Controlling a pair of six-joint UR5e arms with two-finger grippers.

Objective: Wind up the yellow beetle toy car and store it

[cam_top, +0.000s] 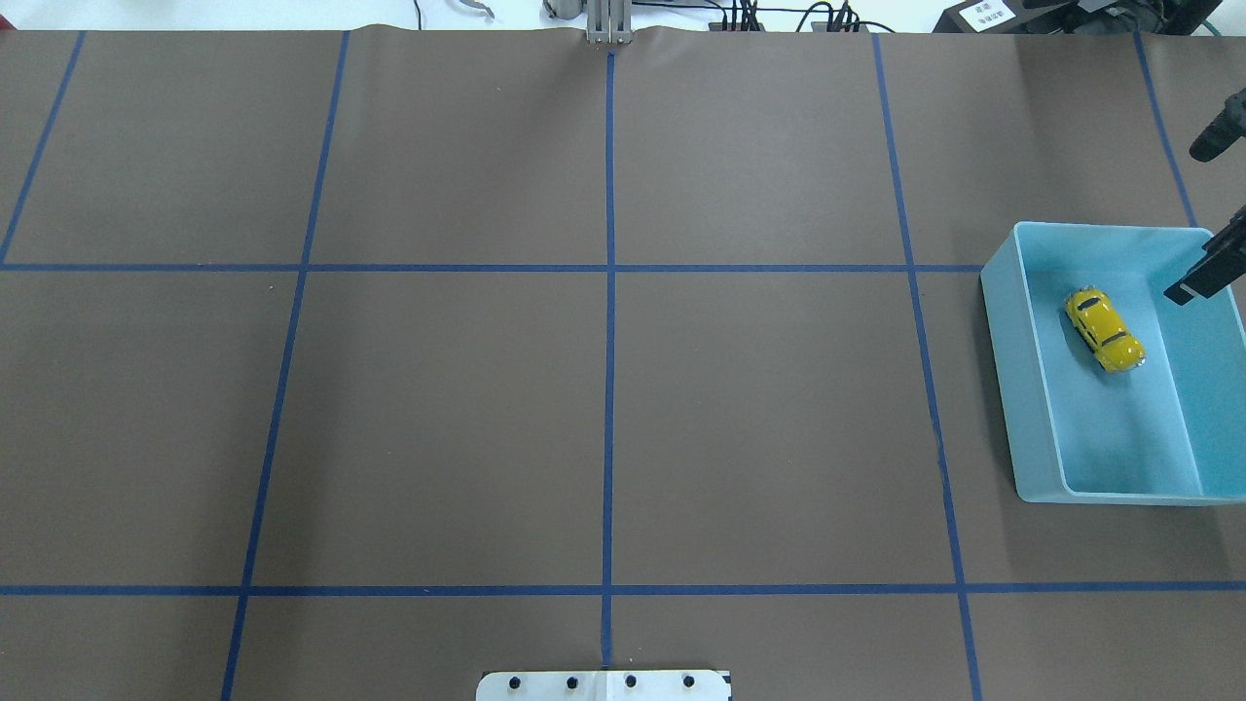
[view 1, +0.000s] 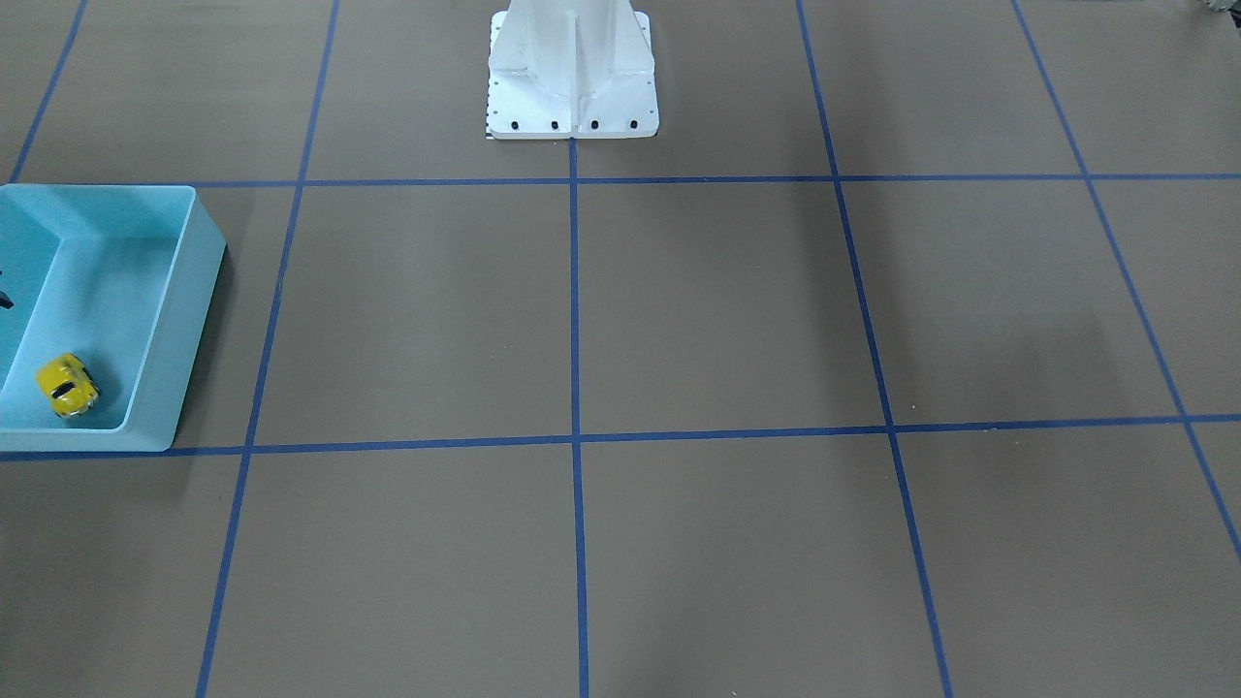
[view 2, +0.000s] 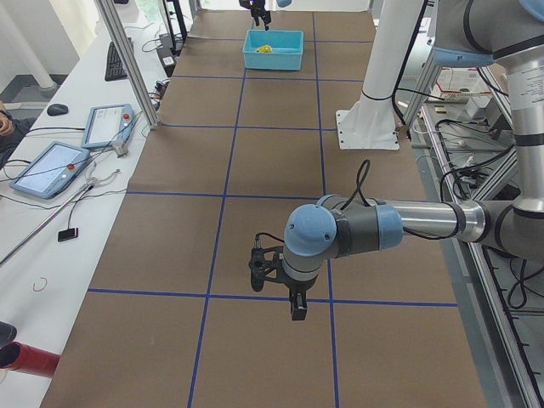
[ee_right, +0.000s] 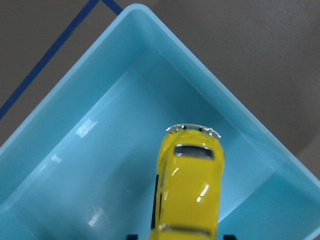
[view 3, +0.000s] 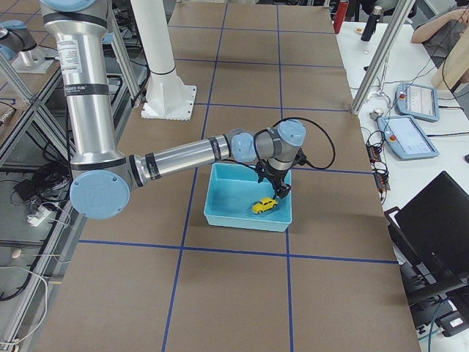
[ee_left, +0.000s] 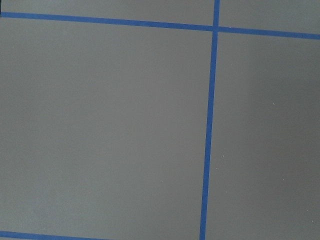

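Quick note on where we are: the yellow beetle toy car (ee_right: 189, 185) is in mid-air, just released and dropping into the light-blue bin (cam_top: 1020, 389), right under the right gripper (view 3: 278, 189). The gripper's jaws are spread, one fingertip showing on each side of the car in the wrist view, and neither seems to be touching it.

To us this reads as the tail end of the storing step. The neat way out is a straight lift, jaws kept wide, with no sideways drift. The car runs out ahead of the fingers toward the bin's corner, so a sideways nudge could knock it into a wall.

Bin-wise, the car is the only thing we can see inside, and it is apart from the walls.

The left gripper (view 2: 297, 310) hangs over bare table well away from all this. We can't tell whether it's spread or closed.
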